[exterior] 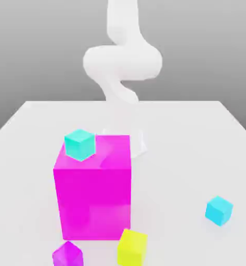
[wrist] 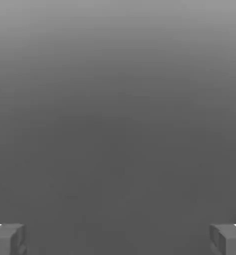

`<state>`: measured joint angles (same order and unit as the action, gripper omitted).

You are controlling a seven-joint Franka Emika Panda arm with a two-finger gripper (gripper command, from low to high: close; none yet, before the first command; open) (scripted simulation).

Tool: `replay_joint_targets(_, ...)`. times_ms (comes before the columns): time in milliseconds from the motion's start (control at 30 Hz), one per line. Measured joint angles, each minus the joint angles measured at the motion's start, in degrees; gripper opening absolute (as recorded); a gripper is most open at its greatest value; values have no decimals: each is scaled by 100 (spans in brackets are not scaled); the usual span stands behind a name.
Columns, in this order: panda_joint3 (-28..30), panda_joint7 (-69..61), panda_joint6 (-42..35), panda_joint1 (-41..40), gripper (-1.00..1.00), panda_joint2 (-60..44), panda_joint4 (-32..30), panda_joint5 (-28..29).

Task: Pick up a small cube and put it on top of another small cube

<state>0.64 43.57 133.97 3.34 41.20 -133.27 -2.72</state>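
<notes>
Purple cube (exterior: 67, 255) cut by frame edge

We see our white arm (exterior: 122, 62) curled upright at the far side, and our gripper (wrist: 118, 239) has its fingers (wrist: 7, 239) spread wide, empty.

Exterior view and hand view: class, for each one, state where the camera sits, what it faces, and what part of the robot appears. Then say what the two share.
Exterior view: off the arm, facing the table and white arm behind the big magenta cube; turquoise cube, sky-blue cube, yellow cube and purple cube show.
Hand view: on the hand, facing plain grey; open gripper, fingertips at the edges.
Shared: no object; just parts of the same robot.
</notes>
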Motion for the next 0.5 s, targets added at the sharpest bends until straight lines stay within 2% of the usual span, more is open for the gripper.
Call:
replay_joint_targets(267,-64,-679,677,937,0,-1520,-473,-809)
replay_joint_targets(500,-411,-1013,1279,1558,0,-2805,-882,-1162)
